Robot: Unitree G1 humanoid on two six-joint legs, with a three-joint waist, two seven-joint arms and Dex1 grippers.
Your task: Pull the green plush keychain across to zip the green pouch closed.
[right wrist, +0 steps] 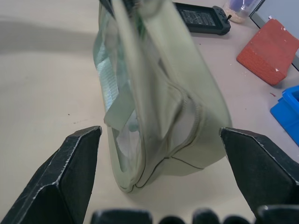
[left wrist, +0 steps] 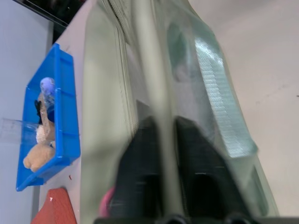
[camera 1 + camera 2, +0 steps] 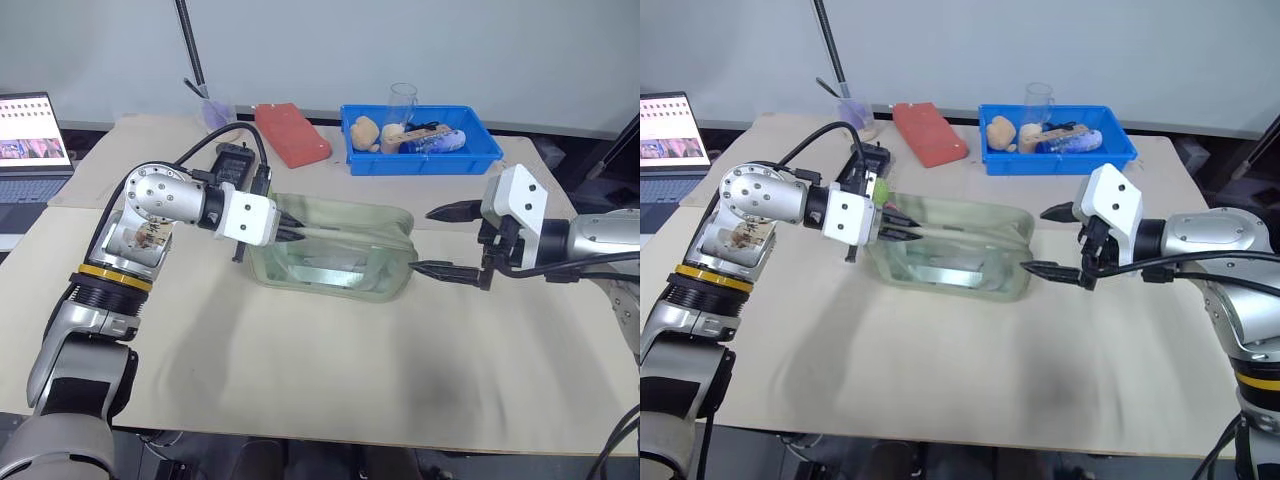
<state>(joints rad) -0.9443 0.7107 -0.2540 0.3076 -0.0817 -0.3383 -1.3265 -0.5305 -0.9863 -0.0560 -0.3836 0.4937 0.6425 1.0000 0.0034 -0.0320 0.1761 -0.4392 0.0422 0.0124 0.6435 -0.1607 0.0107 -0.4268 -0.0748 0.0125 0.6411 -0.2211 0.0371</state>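
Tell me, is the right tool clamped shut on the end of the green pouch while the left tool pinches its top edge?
Not quite: the right tool is wide open, its fingers apart on either side of the green pouch, as the right wrist view shows. The left tool does pinch the top edge.

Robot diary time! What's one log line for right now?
left gripper: closed on green pouch top edge | right gripper: open, at pouch's other end, not touching | zip: not closed yet

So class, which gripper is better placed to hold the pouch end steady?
Probably the right gripper: open, its fingers straddle the near end of the green pouch without touching. The left gripper is busy at the far end.
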